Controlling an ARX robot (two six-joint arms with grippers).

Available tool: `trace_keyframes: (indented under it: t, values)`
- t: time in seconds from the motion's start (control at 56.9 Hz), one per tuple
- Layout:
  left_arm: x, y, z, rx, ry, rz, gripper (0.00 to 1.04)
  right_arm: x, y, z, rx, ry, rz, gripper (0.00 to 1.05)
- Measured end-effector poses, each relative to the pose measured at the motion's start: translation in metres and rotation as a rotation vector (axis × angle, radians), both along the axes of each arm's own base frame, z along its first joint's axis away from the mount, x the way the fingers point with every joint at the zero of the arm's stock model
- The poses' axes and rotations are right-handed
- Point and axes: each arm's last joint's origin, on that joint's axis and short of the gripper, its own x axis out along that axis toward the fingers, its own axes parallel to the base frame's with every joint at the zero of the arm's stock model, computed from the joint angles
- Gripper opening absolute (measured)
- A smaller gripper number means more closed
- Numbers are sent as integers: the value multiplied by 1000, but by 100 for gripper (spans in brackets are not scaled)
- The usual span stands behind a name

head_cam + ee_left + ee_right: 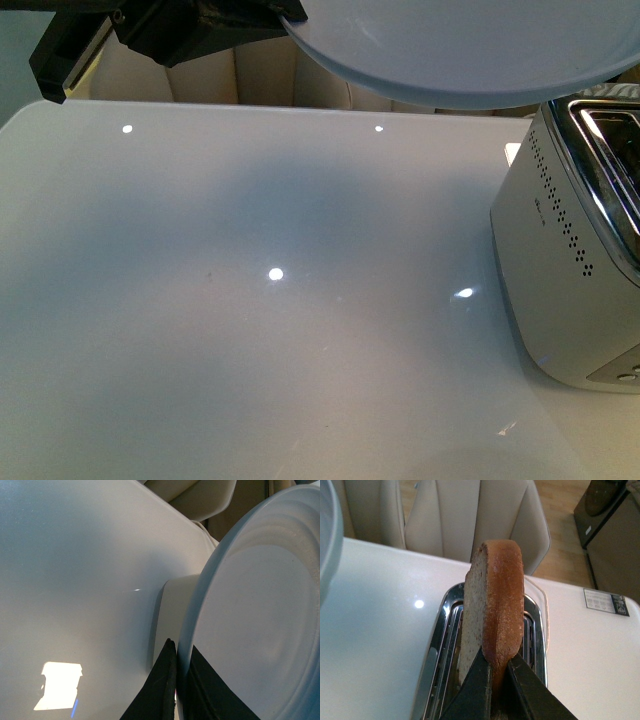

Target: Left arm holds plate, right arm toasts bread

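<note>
Edgewise, brown bread slice (492, 611), darker crust.

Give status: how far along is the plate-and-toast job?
Done: the left gripper is clamped on the rim of the plate, holding it above the table.
In hand: the right gripper grips the bread slice on edge over a slot of the toaster.
Left: the slice is not seated in the slot yet, so toasting remains, then presumably plating.
</note>
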Motion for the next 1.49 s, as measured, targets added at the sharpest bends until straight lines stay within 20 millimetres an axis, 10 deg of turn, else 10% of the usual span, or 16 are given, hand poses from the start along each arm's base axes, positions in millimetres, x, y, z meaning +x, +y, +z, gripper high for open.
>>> trace_keyframes:
  t: [1.495]
  values:
    - [0, 0, 0, 0, 0, 0, 3, 34, 9, -41, -20, 302, -42, 3]
